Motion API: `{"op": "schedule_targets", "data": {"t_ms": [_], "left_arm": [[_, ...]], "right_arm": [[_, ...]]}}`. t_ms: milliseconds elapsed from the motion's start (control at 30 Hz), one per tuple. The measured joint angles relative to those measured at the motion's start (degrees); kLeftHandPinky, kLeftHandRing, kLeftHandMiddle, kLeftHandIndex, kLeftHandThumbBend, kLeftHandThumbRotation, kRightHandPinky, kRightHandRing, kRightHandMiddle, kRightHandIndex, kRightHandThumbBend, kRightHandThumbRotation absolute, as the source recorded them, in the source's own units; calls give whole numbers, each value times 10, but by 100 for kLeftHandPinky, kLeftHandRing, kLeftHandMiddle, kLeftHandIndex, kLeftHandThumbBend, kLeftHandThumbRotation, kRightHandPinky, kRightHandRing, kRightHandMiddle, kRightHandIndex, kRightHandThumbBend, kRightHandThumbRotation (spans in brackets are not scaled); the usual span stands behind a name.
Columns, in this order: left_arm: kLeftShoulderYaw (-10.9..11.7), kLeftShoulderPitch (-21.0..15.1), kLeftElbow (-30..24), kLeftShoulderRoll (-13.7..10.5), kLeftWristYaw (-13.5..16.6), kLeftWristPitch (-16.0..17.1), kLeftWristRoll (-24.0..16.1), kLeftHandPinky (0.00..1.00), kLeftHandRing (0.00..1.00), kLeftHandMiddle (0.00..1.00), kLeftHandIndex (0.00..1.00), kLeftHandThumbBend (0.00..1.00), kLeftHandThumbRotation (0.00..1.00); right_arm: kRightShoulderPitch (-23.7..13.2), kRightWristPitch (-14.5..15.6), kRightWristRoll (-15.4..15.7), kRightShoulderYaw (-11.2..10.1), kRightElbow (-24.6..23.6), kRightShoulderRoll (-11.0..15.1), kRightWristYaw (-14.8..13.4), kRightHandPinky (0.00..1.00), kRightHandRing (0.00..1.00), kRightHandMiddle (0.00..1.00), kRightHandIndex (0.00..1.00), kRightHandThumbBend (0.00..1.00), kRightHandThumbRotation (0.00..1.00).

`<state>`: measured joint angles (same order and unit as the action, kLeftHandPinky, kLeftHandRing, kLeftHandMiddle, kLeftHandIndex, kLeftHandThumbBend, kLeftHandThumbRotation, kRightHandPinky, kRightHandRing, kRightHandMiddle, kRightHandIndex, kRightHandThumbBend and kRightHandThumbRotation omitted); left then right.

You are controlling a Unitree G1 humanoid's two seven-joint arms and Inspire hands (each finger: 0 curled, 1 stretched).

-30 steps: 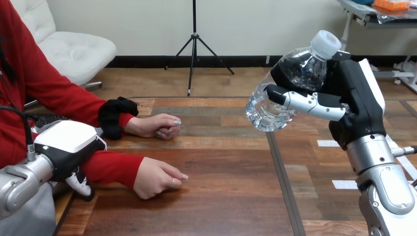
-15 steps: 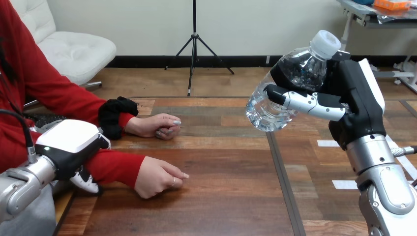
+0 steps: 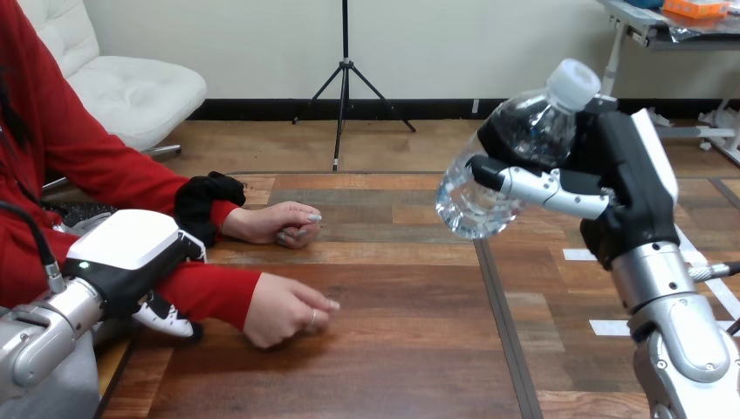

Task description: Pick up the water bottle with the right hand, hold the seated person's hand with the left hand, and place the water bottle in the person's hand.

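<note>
Since a second ago the left hand (image 3: 131, 253) has slid along the person's red-sleeved forearm (image 3: 214, 292) toward the wrist and now lies over it; whether it grips the sleeve I cannot tell. On the wooden table (image 3: 393, 358) the person's near hand (image 3: 284, 319) rests loosely curled, with the person's far hand (image 3: 270, 223) beyond it. The right hand (image 3: 624, 175) holds the water bottle (image 3: 515, 148) tilted in the air, its fingers wrapped round the bottle's body.

water bottle (image 3: 489, 179) right, person's nearer hand (image 3: 281, 319) left
</note>
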<state>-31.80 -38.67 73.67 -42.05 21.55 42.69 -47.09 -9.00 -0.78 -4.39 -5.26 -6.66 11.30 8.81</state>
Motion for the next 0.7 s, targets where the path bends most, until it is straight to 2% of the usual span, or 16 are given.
{"op": "schedule_targets", "data": {"t_ms": [300,700], "left_arm": [[11,3,0,2,14,28,23,40,46,51,52,78,24],[30,5,-4,3,13,67,57,41,47,52,54,80,32]], "right_arm": [[-1,-20,8,6,45,0,2,22,26,35,38,72,0],[-7,-72,12,14,136,0,14,24,28,38,40,76,0]]}}
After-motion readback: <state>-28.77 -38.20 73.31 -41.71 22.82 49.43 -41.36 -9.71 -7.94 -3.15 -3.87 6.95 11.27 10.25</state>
